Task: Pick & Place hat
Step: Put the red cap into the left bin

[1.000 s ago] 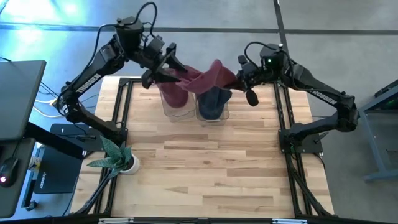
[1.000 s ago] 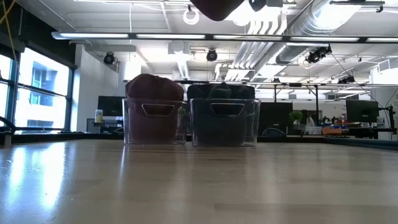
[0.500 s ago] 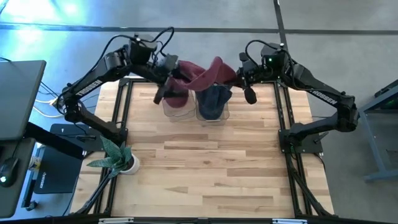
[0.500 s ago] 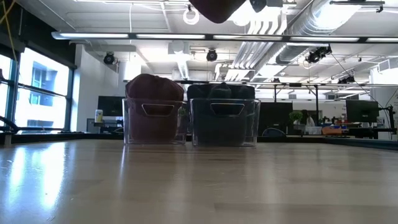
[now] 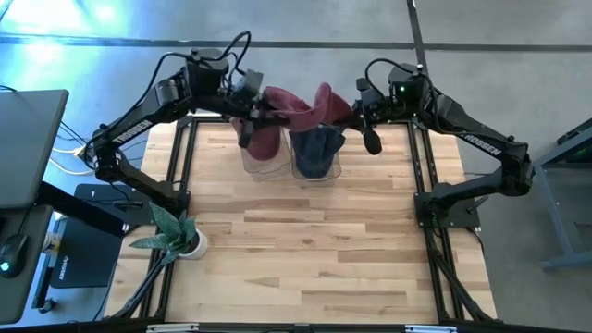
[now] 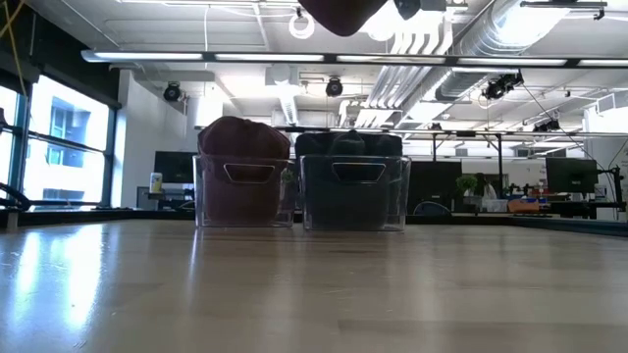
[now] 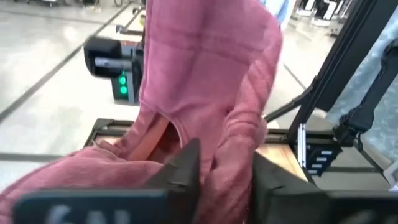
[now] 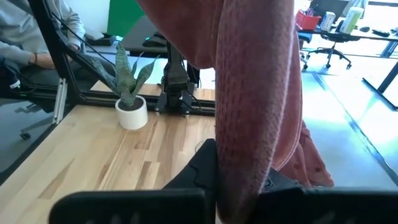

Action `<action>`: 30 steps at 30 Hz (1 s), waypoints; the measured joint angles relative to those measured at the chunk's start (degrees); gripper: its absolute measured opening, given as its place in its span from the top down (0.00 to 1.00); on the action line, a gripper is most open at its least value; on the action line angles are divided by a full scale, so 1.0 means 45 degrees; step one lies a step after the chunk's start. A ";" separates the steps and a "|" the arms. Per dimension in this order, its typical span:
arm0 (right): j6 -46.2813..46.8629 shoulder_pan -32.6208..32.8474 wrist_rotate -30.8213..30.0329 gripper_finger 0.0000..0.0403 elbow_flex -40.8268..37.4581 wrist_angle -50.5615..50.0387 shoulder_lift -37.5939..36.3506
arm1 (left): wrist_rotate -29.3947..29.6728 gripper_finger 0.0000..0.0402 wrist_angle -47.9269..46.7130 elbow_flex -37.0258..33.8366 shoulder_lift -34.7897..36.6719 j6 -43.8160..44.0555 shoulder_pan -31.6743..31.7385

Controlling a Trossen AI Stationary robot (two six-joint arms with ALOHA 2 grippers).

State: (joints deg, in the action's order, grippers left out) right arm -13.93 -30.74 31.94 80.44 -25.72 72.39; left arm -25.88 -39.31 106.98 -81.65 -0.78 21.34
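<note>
A maroon knitted hat (image 5: 298, 109) hangs stretched between my two grippers, high above two clear bins at the table's far edge. Only its lowest bulge (image 6: 339, 12) shows in the low view. My left gripper (image 5: 252, 113) is shut on its left end and my right gripper (image 5: 357, 111) is shut on its right end. The left bin (image 5: 262, 150) holds maroon hats, piled above its rim (image 6: 243, 137). The right bin (image 5: 317, 155) holds dark blue hats. My left gripper pinches a bunched fold of the hat's left part (image 7: 229, 149) between its two fingers (image 7: 186, 167), reaching nearly level from the table's left. The cloth rises past the fingers and is lifted clear of the bins. My right gripper pinches the hat's right end (image 8: 249, 143) between its two fingers (image 8: 205, 163), coming nearly level from the table's right. A thick fold of ribbed cloth fills the gap and hangs over the fingers, clear of the bins.
A small potted plant (image 5: 176, 236) stands at the table's near left edge. The bare wooden tabletop (image 5: 305, 250) lies in front of the bins. Black frame rails (image 5: 180, 176) run along both sides. A person sits beyond the table (image 8: 25, 37).
My left gripper has swung toward the table's right, turned about, and closed on the hat's left part. The hat's left end has shifted with it. My right gripper has kept its hold, and the hat stays up above the bins.
</note>
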 joint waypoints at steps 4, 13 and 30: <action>0.0323 0.0010 0.0015 0.96 0.0000 0.0096 0.0002 | -0.0039 0.97 0.0542 0.0000 0.0000 0.0366 0.0000; 0.1752 0.0000 0.0001 0.80 0.0000 0.0056 0.0125 | -0.0116 0.99 0.0684 0.0010 0.0161 0.0821 0.0000; 0.2074 -0.0194 0.0256 0.41 0.0000 -0.2253 -0.0280 | 0.3636 1.00 -0.3598 0.0005 0.0262 0.1099 0.0015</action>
State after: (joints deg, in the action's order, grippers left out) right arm -4.60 -31.62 33.09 80.44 -35.86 71.13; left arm -9.51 -55.50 107.00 -80.47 4.17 21.41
